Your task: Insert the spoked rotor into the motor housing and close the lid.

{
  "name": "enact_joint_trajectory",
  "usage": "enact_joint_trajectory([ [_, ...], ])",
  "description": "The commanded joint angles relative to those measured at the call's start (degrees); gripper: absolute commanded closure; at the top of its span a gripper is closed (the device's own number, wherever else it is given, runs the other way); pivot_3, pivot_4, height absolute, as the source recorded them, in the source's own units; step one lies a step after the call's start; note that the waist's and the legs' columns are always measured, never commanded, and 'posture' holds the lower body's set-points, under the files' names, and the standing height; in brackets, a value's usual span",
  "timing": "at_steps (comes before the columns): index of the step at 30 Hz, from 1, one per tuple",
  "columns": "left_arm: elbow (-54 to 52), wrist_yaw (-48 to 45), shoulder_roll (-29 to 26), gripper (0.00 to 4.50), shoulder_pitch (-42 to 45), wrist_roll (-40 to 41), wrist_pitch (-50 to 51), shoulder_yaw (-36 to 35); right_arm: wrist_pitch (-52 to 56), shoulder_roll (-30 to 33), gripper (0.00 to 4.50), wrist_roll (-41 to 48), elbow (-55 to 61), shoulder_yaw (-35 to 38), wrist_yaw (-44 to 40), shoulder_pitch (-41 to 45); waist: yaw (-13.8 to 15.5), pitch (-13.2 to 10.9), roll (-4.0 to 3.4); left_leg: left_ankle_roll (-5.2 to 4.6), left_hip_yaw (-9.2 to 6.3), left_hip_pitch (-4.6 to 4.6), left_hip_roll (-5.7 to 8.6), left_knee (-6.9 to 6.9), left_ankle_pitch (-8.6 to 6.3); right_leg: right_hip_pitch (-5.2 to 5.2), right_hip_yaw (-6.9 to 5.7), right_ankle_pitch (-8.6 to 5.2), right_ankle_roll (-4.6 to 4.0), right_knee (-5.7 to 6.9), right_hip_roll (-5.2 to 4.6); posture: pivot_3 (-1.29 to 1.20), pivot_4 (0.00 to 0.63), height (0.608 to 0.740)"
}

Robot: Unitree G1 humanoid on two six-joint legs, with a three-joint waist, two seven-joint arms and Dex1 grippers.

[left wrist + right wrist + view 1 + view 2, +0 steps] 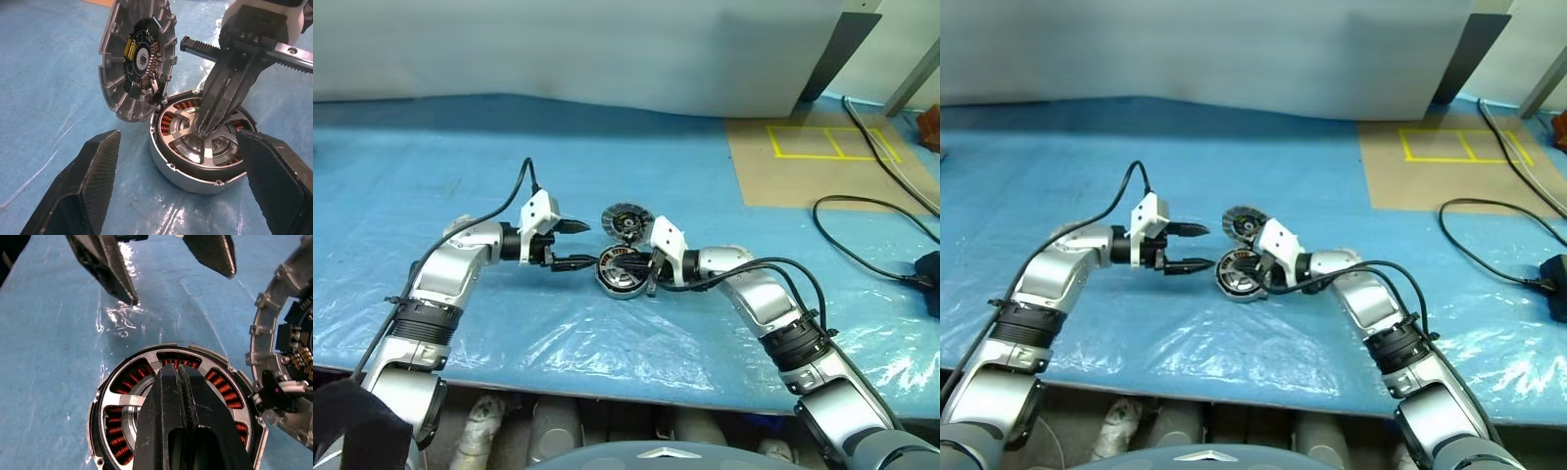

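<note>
1. Spoked rotor [203,142], silvery wheel-like disc with pale spokes, already seated in round silver-grey motor housing [183,178] on blue plastic-covered table [460,166], copper windings showing between spokes.
2. Right gripper [204,128], black fingers pressed together, tips down at rotor hub; risk of tilting or jamming rotor if pushed off-centre, or of lifting it back out on withdrawal.
3. Left gripper [579,245], fingers spread wide, empty, just beside housing; risk of nudging housing across slick sheet.
4. Round grey lid [137,58], dark circuit-patterned inside, upright and open at housing's edge; likely to strike right gripper if swung shut too soon, or to pinch pale wires near joint.
</note>
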State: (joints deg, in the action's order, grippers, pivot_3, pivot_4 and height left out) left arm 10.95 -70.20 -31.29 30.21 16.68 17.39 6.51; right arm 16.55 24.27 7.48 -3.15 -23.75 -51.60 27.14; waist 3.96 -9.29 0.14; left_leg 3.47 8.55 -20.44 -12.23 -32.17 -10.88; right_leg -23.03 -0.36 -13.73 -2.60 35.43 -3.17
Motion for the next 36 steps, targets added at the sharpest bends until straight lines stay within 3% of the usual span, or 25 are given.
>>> enact_joint_trajectory([
  [1, 0.0, 0.3, 0.2, 0.54, 1.3, 0.2, -1.2, -0.4, -1.2, 2.0, 4.50, -5.7, -3.7, -3.7, -0.3, -3.2, 0.1, 0.0, 0.01, 0.00, 0.00, 0.09, 0.00, 0.00, 0.00, 0.09, 0.00, 0.00, 0.00, 0.00, -0.01, 0.00, 0.150, 0.740],
  [10, 0.3, 0.7, 0.9, 0.54, 0.7, -0.1, -2.1, 0.2, 6.9, -0.6, 4.50, 6.5, 3.0, 5.6, -3.0, -3.0, 0.0, 0.0, 0.01, -0.02, 0.05, 0.11, 0.04, 0.02, 0.00, 0.06, 0.11, -0.01, 0.00, -0.04, -0.01, 0.00, 0.150, 0.740],
  [16, 0.1, 1.1, 1.2, 0.54, 0.4, 0.0, -2.1, 0.3, 6.3, -0.5, 4.50, 2.7, 0.7, 2.7, -3.4, -1.9, -0.1, 0.0, 0.01, -0.02, 0.04, -0.28, 0.00, 0.05, 0.01, -0.30, 0.05, 0.00, 0.00, -0.03, 0.03, 0.00, 0.150, 0.740],
  [23, -0.6, 1.7, 0.9, 0.54, -0.5, 0.3, -1.9, -0.1, -1.5, 2.1, 4.50, -7.2, -3.2, -4.7, -4.0, -2.2, -0.2, 0.0, 0.01, -0.01, 0.05, -0.12, -0.01, 0.08, 0.00, -0.22, 0.09, 0.00, -0.01, -0.03, 0.04, 0.00, 0.150, 0.740],
  [26, -1.0, 1.9, 0.9, 0.54, -0.9, 0.3, -1.9, -0.1, -4.6, 2.2, 4.50, -8.3, -3.2, -4.5, -3.8, -2.2, -0.2, 0.0, 0.01, -0.02, 0.09, 0.20, -0.01, 0.09, 0.00, 0.04, 0.15, -0.01, 0.00, -0.03, 0.04, 0.00, 0.150, 0.740],
  [32, -1.7, 2.5, 1.3, 0.54, -1.4, 0.8, -1.5, -0.3, 6.8, -2.0, 4.50, 6.2, 1.7, 6.8, -5.6, 0.2, -0.1, 0.0, 0.01, -0.03, 0.15, 0.10, 0.02, 0.10, 0.00, -0.07, 0.25, -0.01, 0.00, -0.04, 0.03, 0.00, 0.150, 0.740],
  [36, -2.3, 2.5, 1.3, 0.54, -1.5, 1.3, -0.7, -0.2, 9.8, -1.0, 4.50, 6.7, 5.0, 6.1, -6.7, 0.1, -0.1, 0.0, 0.01, -0.03, 0.11, -0.42, 0.00, 0.10, 0.01, -0.50, 0.15, 0.01, 0.00, -0.06, 0.05, 0.00, 0.150, 0.740],
])
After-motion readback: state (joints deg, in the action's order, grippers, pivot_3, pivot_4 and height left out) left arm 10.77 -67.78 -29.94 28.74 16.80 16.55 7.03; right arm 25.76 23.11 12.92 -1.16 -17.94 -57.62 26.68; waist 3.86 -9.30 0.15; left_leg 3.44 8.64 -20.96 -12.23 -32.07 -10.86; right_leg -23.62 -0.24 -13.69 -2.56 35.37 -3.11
